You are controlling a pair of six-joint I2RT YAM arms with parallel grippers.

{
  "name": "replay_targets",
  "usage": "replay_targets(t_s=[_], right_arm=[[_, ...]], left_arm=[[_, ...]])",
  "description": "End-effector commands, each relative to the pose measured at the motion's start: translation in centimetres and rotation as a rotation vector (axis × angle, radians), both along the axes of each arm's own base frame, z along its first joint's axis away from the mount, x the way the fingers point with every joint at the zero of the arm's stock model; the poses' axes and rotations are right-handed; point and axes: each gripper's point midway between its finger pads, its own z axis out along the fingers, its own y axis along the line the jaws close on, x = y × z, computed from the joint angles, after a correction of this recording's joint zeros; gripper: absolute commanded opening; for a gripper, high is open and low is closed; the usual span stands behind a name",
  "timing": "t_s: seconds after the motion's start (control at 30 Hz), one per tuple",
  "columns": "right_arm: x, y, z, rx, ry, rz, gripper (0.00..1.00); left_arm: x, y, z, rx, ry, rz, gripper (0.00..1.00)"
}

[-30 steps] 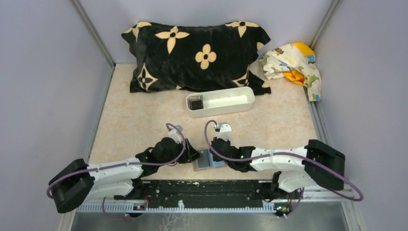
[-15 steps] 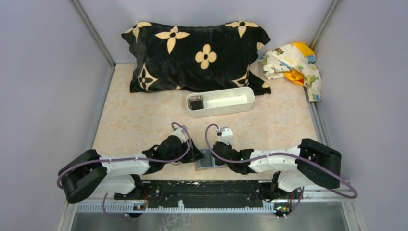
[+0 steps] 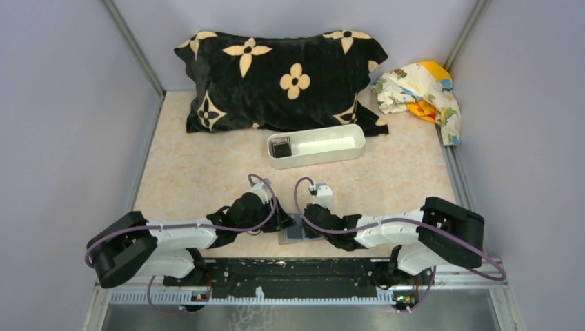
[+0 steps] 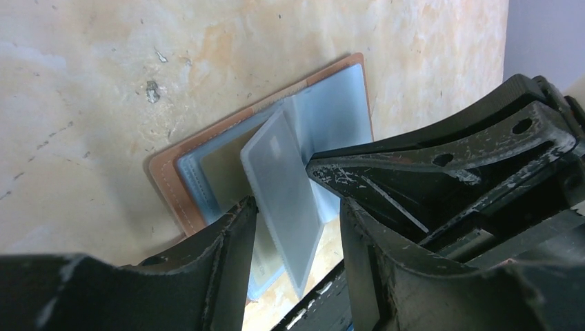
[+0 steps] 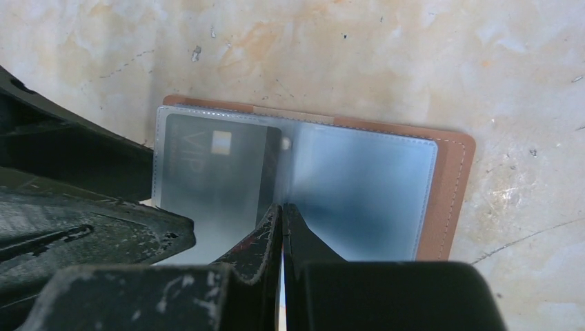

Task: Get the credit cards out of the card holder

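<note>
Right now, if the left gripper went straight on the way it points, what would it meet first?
Probably the card holder's raised clear leaf, standing between the left gripper's fingers; depth unclear.

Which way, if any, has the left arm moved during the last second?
Yes: rightward in the top view. The left arm has swung inward; against the fixed black base rail, its dark elbow now lies nearer the middle.

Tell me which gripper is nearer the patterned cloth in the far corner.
Right. The right gripper reaches the wallet from the right, the left gripper from the left; the cloth lies far back on the right.
</note>
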Motion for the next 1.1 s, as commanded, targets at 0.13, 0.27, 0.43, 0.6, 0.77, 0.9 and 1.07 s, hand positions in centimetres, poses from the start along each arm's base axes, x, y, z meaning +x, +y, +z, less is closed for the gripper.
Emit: replay_targets(t_s=[0.13, 0.27, 0.43, 0.6, 0.77, 0.9, 1.07], right_arm=[[-0.5, -0.1, 0.3, 0.065, 0.011, -0.006, 0.00], [-0.6, -0.2, 0.6, 0.096, 0.013, -0.004, 0.00], [-0.8, -0.3, 1.0, 0.138, 0.015, 0.001, 0.00], [-1.1, -1.1, 1.5, 0.152, 0.006, 0.000, 0.00], [-1.1, -2.8, 2.5, 0.163, -0.011, -0.036, 0.00], [-0.9, -5.0, 4.2, 0.184, -0.053, -0.083, 0.00], [-0.5, -7.7, 6.6, 0.205, -0.126, -0.132, 0.00]], left_arm=[[0.5, -2.5, 2.1, -0.068, -0.034, -0.057, 0.54], [0.8, -3.6, 2.9, -0.087, -0.046, -0.077, 0.54], [1.1, -4.8, 3.5, -0.103, -0.050, -0.098, 0.54], [1.2, -5.9, 3.4, -0.112, -0.040, -0.118, 0.55], [1.2, -7.0, 3.1, -0.119, -0.031, -0.137, 0.55], [1.2, -7.7, 2.9, -0.124, -0.027, -0.151, 0.55], [1.4, -8.1, 3.0, -0.126, -0.032, -0.159, 0.56]])
